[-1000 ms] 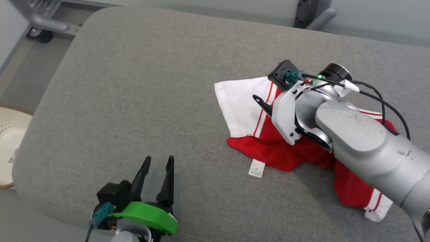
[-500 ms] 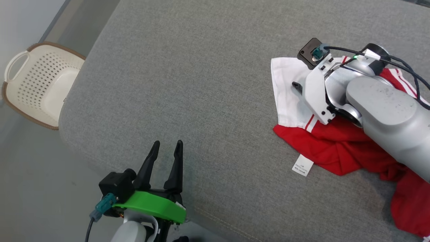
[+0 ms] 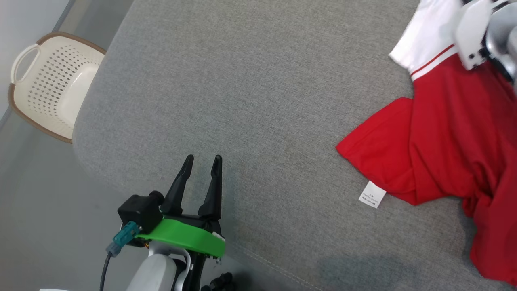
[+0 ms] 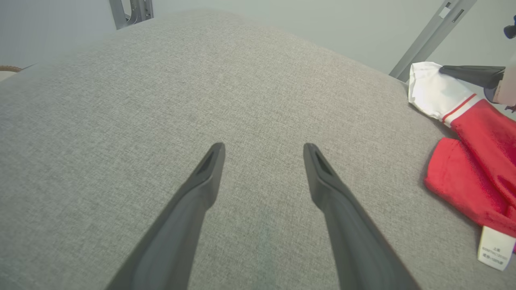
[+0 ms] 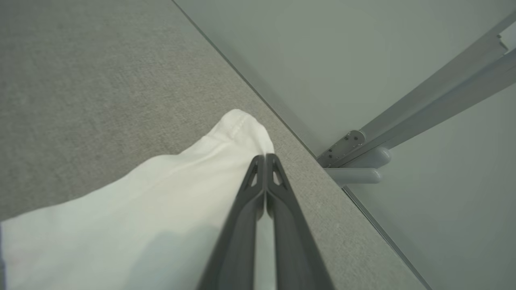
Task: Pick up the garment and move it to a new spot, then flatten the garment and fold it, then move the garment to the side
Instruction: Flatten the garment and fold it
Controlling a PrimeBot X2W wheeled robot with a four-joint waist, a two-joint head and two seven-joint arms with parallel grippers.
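1. Head view, bottom centre: the left gripper (image 3: pixel 203 158) hovers at the near edge of a grey padded surface (image 3: pixel 242 81). Its two dark fingers are spread apart and hold nothing.
2. Head view, right side: the garment (image 3: pixel 444 141) lies rumpled on the padding, well apart from that gripper, and runs off the right edge of the frame.
3. Right wrist view, centre: the right gripper (image 5: pixel 265 158) is pinched tight on the garment's white sleeve (image 5: pixel 161 193), close to the padding's far edge.
4. Progress, as a judgement: only the pick-up appears begun, with one corner gripped. Moving, flattening, folding and setting aside all remain.
5. How the garment looks, nearest part first: a small white label (image 3: pixel 372 194) pokes out at the hem. Above it comes the creased red body, folded over itself. Farthest is the white sleeve, edged with thin red stripes (it reads as a sports-style shirt, though its full shape is hidden).
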